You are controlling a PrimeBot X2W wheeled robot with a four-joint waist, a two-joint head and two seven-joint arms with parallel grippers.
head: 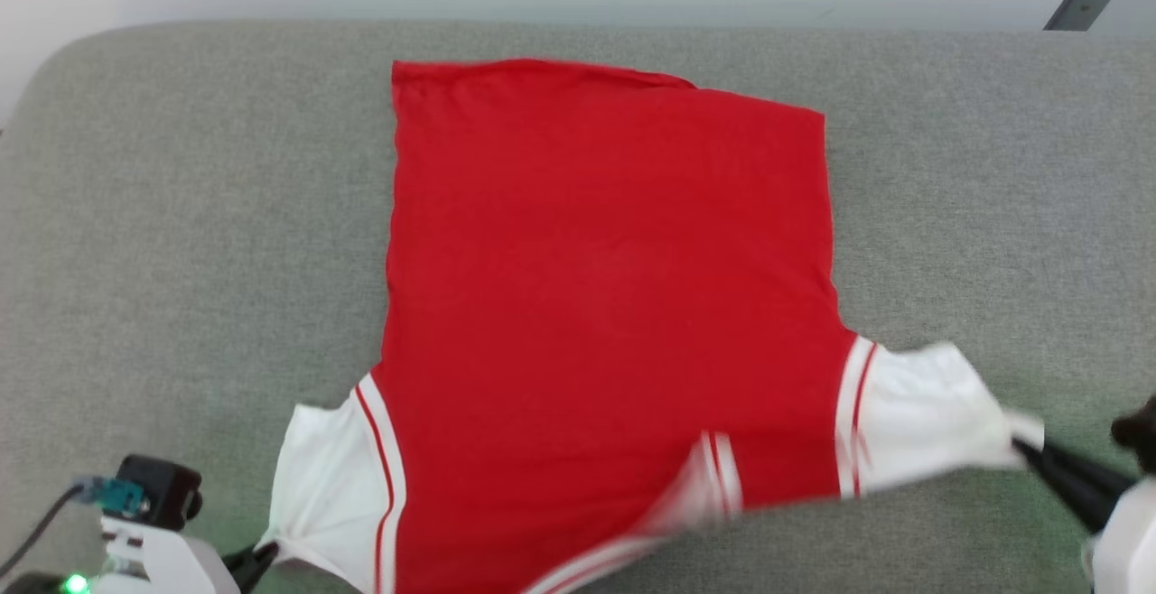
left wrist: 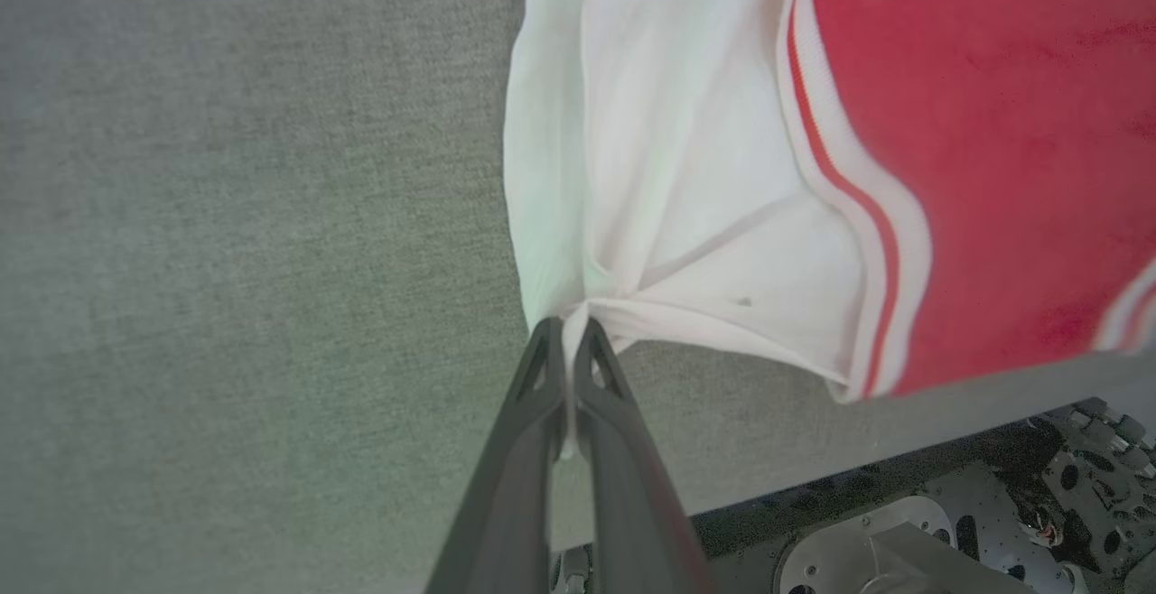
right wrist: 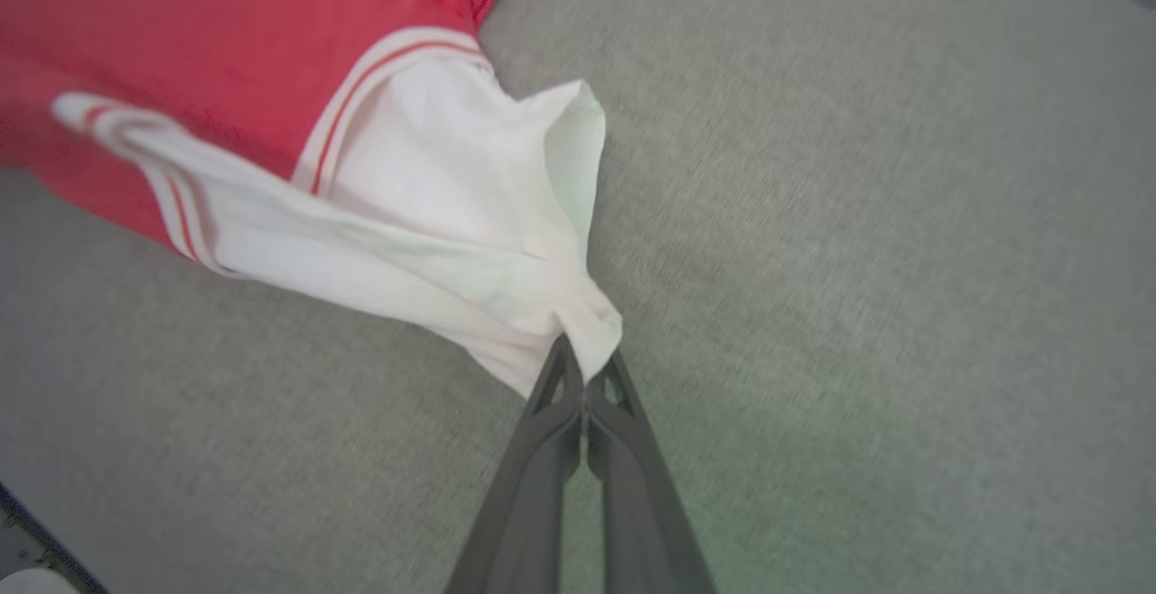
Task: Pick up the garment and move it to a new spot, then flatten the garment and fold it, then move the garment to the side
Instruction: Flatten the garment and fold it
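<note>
Spreading over most of the head view, the grey fabric counter (head: 181, 215) carries the garment (head: 605, 287), which lies in the middle with a plain red side up. Its straight hem points to 12 o'clock and its shoulders point to 6 o'clock, close to the near edge of the counter. The red body is mostly smooth.

The left sleeve (head: 325, 477) is white and sits at about 7 o'clock. The right sleeve (head: 930, 413), also white, sits at about 4 o'clock. Each joins the red part through red-and-white stripes. The striped collar trim (head: 713, 477), near 6 o'clock, looks blurred.

The left hand (left wrist: 567, 341) is clenched on the outer corner of the left sleeve, and its two dark fingers press together with white cloth between them. The right hand (right wrist: 587, 368) is clenched too, grasping the tip of the right sleeve, where the cloth is gathered into a tight point. Both sleeves are stretched outward from the body.
</note>
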